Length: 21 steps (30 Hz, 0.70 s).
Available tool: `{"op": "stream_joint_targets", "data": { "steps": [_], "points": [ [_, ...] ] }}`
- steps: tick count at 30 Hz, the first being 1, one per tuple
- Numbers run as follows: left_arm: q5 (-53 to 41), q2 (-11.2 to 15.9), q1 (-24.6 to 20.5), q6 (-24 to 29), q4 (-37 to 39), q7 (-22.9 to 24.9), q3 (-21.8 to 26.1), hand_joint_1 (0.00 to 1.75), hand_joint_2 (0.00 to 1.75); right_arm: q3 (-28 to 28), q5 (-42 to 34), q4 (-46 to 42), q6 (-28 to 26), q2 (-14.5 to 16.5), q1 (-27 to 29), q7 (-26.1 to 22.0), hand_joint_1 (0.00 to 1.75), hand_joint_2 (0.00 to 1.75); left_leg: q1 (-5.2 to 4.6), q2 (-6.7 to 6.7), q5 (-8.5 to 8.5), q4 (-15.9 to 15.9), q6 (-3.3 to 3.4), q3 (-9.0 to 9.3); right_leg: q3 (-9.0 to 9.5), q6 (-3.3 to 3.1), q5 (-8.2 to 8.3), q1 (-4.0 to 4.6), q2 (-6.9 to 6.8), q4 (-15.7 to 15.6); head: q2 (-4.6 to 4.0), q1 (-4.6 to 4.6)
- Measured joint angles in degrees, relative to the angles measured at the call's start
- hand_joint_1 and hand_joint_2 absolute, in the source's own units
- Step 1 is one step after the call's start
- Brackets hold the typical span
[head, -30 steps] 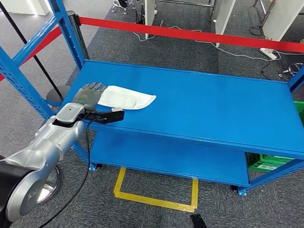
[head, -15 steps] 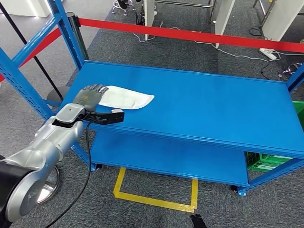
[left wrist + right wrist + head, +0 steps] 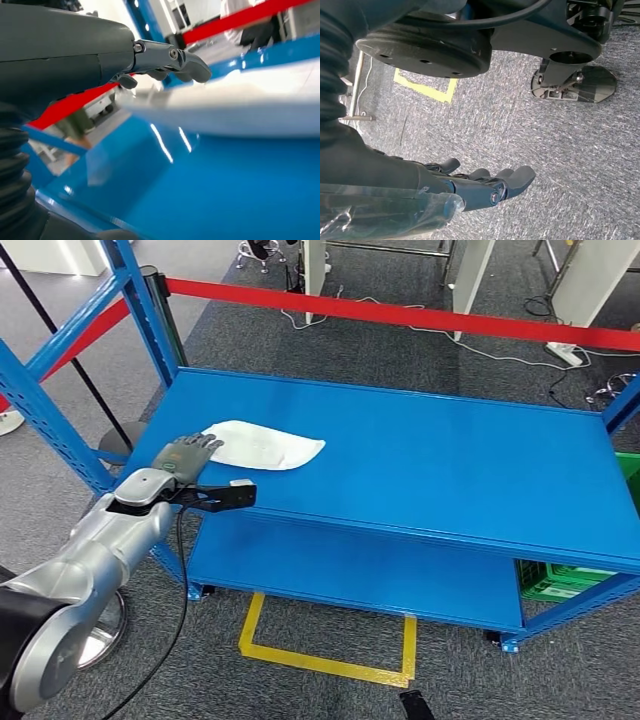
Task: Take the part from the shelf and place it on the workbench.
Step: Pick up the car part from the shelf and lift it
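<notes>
- blue shelf (image 3: 423, 455) is my landmark: big steel rack, smooth glossy top deck, a lower deck under it.
- the part (image 3: 264, 447) is a stiff, curved white panel lying on the shelf's top deck, toward its left end and a bit back from the front edge. Long, thin, tapering to the right.
- my judgement on handling: looks light and stiff, so it should keep its shape if lifted by one end. Slick panel on slick painted metal, so it may slide away if I push instead of pinching.
- where to take hold: the near left end, closest to my left hand (image 3: 183, 456). Get fingers over the top and the thumb under the edge, or drag it to the shelf's front edge first.
- left hand now: flat over the shelf's left front corner, fingertips (image 3: 194, 70) stretched out at or over the panel's left end, nothing held. Cannot tell if they touch it.
- right hand (image 3: 482, 184) hangs away from the shelf over grey carpet, fingers loosely extended, empty.
</notes>
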Motion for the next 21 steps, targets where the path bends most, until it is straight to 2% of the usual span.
{"op": "stream_joint_targets", "data": {
  "steps": [5, 7, 11, 21],
  "points": [
    [0.6, 1.1, 1.9, -0.2, 0.1, 0.9, 0.3, 0.0, 1.75, 0.0, 0.2, 0.0, 0.0, 0.0, 0.0, 0.1, 0.0, 1.75, 0.01, 0.0, 0.0, 0.0, 0.0, 0.0, -0.01, -0.01, -0.01, 0.0, 0.01, 0.0, 0.0, -0.01],
    [0.7, 1.6, 2.4, -0.2, 0.2, 1.0, 0.4, 0.05, 1.75, 0.0, 0.3, 0.0, 0.0, 0.0, 0.0, 0.1, 0.0, 1.75, 0.01, 0.01, 0.0, 0.0, 0.0, 0.0, -0.01, -0.01, -0.01, 0.0, 0.0, 0.0, 0.0, -0.01],
    [1.0, 2.1, 3.0, -0.2, 0.2, 1.0, 0.9, 1.72, 1.75, 0.0, 0.4, 0.0, 0.0, 0.0, 0.0, 0.1, 0.0, 1.75, 0.01, 0.01, 0.0, 0.0, 0.0, 0.0, -0.01, -0.02, -0.01, 0.0, 0.0, 0.0, 0.0, 0.0],
    [1.2, 2.6, 3.5, -0.1, 0.2, 1.4, 1.5, 1.75, 1.75, 0.0, 0.6, 0.0, 0.1, 0.0, 0.1, 0.1, 0.0, 1.75, 0.01, -0.02, 0.03, 0.0, 0.04, 0.09, -0.01, -0.02, -0.04, 0.0, -0.14, 0.0, 0.0, 0.0]
  ]
}}
